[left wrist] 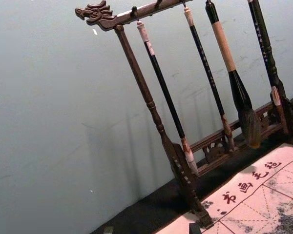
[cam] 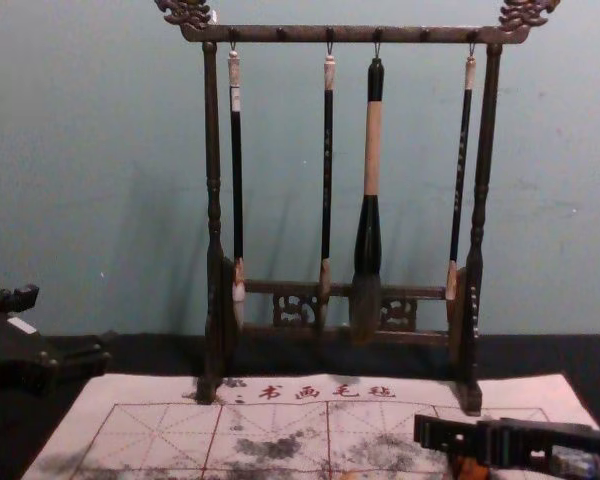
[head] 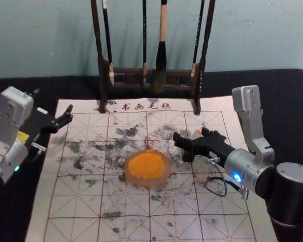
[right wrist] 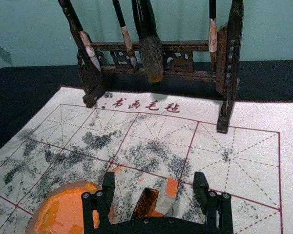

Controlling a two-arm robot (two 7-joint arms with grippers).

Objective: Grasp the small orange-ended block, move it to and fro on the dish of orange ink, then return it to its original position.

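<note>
My right gripper [head: 198, 138] is over the right part of the mat, its fingers open. In the right wrist view, the pale, orange-ended block [right wrist: 167, 195] lies between the parted fingertips of that gripper [right wrist: 153, 183], tilted against a dark, orange-smeared piece [right wrist: 145, 202]. The block's pale top [head: 196, 134] shows between the fingers in the head view. The round dish of orange ink [head: 147, 168] sits near the mat's middle, left of the gripper. Parked at the left, my left gripper [head: 54, 107] is open; its fingertips [left wrist: 108, 230] edge into the left wrist view.
A dark wooden rack [cam: 212, 200] with several hanging brushes stands at the mat's back edge, against the wall. The white gridded mat [head: 81, 201] carries grey ink smudges and lies on a black-covered table [head: 288, 116].
</note>
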